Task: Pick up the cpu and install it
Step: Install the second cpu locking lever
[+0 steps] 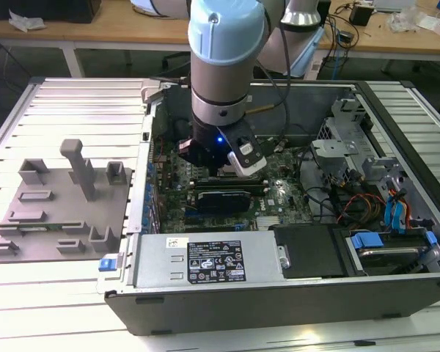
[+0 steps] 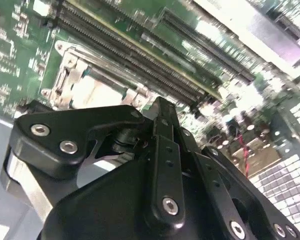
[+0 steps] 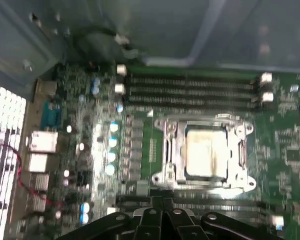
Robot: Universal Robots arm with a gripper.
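Inside the open computer case (image 1: 279, 293), your gripper (image 3: 160, 220) hangs over the motherboard (image 3: 140, 140) with fingers drawn together and nothing held, while the cpu (image 3: 206, 151) already sits seated in its socket frame (image 3: 172, 150), so placement appears done.

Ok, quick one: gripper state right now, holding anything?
Gripper: shut, nothing seen between the fingers, low over the motherboard. The cpu sits in the socket frame, apart from the gripper.
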